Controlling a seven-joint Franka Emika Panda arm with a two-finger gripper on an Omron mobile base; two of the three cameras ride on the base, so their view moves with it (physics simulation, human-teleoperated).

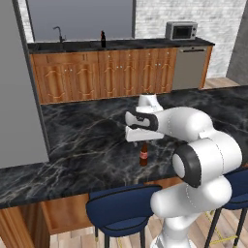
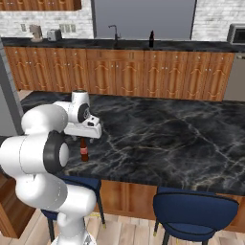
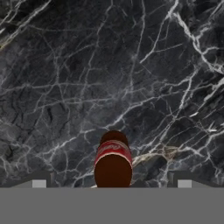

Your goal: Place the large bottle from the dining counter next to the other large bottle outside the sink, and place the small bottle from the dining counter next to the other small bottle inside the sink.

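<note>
White arm [image 1: 203,145]: glossy rounded links, dark joint bands; boxy white hand; two small light grey fingertips [image 3: 41,177].

The hand hides the small bottle's [image 1: 143,156] top in both base views. The far bottle [image 1: 102,38] by the tap is too small to make out.

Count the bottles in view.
2: a small brown red-labelled bottle upright on the black marble dining counter under the gripper; a dark bottle on the far counter. Others may be hidden.
</note>
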